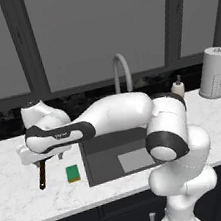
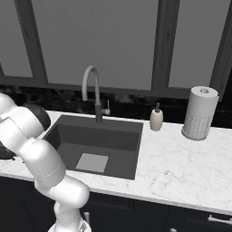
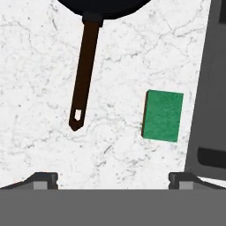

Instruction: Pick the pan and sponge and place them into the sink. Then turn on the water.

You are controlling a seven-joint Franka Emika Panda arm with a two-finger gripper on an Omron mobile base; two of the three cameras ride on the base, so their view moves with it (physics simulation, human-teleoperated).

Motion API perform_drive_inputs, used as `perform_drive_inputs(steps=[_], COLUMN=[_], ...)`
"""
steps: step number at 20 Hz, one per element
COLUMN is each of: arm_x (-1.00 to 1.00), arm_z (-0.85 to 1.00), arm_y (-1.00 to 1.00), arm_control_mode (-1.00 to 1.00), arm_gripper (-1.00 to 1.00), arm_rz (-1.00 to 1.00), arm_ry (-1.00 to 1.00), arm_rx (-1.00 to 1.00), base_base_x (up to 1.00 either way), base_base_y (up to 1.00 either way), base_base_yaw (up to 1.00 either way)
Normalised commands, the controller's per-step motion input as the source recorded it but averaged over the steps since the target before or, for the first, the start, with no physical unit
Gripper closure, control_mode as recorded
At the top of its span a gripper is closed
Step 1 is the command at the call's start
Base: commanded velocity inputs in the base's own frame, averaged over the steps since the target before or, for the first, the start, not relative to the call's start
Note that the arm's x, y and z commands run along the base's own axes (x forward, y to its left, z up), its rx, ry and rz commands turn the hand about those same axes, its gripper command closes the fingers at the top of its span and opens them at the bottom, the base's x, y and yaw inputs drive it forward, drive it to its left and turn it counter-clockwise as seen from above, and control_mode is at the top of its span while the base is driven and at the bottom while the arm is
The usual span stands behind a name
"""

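White-veined marble makes up the counter, and everything here is placed against the sink, the dark grey basin sunk into it with a paler square on its floor. Nothing lies in the basin yet, so neither object has been moved in. Behind the sink rises the grey gooseneck faucet, its spout dry. To the sink's right on the counter stands a paper towel roll, with a small soap bottle nearer the basin's back corner.

Left of the sink lies the pan, round and black, its long brown handle pointing toward the counter's front edge. Between that handle and the sink's left rim sits the sponge, green side up, near the rim but not touching it.

The gripper hangs over the counter left of the sink, jaws spread as wide as they go and holding nothing; the handle's tip and the sponge both lie between the lines of its fingertips.

For the pickup, I would judge the handle the better hold: centre on it partway up from the tip, turn the jaws across its width, descend straight, and expect the heavy bowl to droop.

No brand, label or lettering can be read anywhere.
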Motion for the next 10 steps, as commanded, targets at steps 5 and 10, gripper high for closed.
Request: perform_drive_inputs(steps=[5, 10], arm_x=[0.31, 0.31], arm_z=[-0.45, -0.40], arm_y=[0.42, 0.16], arm_control_mode=[-1.00, -1.00], arm_gripper=[-1.00, -1.00], arm_rz=[0.00, 0.00], arm_ry=[0.00, 0.03], arm_rx=[-0.04, -0.01], base_base_x=[0.00, 0.00], base_base_y=[0.00, 0.00], base_base_yaw=[0.00, 0.00])
